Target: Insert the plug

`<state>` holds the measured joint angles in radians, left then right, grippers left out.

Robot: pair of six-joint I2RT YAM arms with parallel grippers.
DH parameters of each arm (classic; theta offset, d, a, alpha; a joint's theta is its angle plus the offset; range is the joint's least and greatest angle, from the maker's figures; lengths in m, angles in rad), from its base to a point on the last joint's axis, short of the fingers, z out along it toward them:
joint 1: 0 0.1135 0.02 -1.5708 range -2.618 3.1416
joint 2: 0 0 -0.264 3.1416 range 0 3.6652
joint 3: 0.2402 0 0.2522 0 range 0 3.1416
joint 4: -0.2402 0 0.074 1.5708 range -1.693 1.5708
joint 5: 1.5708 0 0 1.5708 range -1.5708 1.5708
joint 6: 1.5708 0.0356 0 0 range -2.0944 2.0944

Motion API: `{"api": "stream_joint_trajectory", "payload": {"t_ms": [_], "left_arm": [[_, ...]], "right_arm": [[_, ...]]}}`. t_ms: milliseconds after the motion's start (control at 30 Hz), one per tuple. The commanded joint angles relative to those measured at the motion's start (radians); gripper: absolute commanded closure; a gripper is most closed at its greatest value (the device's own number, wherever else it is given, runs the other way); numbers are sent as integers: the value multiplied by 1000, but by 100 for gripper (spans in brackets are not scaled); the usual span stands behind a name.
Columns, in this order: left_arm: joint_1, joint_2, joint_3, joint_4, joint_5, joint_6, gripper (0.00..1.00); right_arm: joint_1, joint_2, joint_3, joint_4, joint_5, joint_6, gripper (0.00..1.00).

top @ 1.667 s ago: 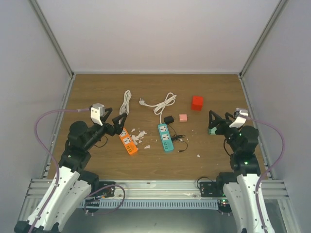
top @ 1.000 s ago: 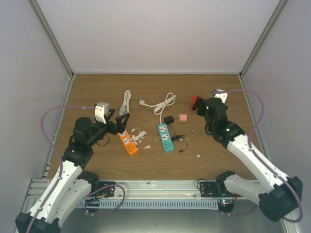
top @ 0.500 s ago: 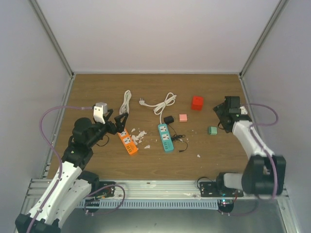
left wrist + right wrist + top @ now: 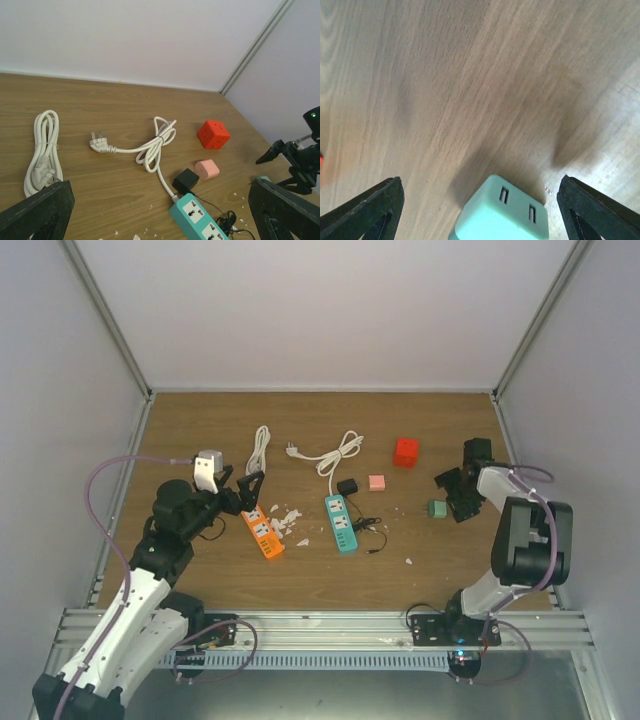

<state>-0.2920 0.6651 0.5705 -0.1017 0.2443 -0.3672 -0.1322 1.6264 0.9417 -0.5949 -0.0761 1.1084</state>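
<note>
Tabletop (image 4: 200,430) from above: plug (image 4: 347,487) lying on the wood right at the far end of teal power strip (image 4: 341,523), thin black wire (image 4: 372,532) tangled just right of that strip. Orange power strip (image 4: 263,531) to the left, white scraps (image 4: 289,515) scattered between the two strips. Bundled white cord (image 4: 260,448) and looser white cord (image 4: 335,452) farther back. Red cube (image 4: 405,451) and pink adapter (image 4: 377,482) to the right of the plug. Left gripper (image 4: 243,485) near the orange power strip's far end, spread wide, grasping nothing. Right gripper (image 4: 452,496) low beside mint adapter (image 4: 437,508), well apart from the plug.

Left wrist: left gripper (image 4: 160,185) released, black fingers (image 4: 37,212) far apart at both lower corners, the teal power strip, wood and cord between them. Plug (image 4: 185,180) resting against the end of the teal power strip (image 4: 200,217), beside the looser white cord running into it. Strip sockets facing up, holes showing. Pink adapter (image 4: 207,169) just behind the plug, red cube (image 4: 213,134) farther back.

Right wrist: right gripper (image 4: 480,182) spread, fingers (image 4: 365,215) at both bottom corners. Mint adapter (image 4: 502,215) between them, clear of both, two slots facing up. Blurred wood grain beyond.
</note>
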Motion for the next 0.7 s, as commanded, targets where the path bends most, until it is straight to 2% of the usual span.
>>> {"api": "stream_joint_trajectory", "payload": {"t_ms": [0, 367, 667], "left_arm": [[-3, 15, 6, 40, 2, -8, 1], [-3, -7, 2, 31, -6, -16, 1], [-4, -16, 0, 22, -19, -19, 1]], "right_arm": [[-1, -44, 12, -84, -24, 72, 13], [117, -257, -102, -135, 47, 321, 14], [117, -151, -84, -84, -11, 364, 15]]}}
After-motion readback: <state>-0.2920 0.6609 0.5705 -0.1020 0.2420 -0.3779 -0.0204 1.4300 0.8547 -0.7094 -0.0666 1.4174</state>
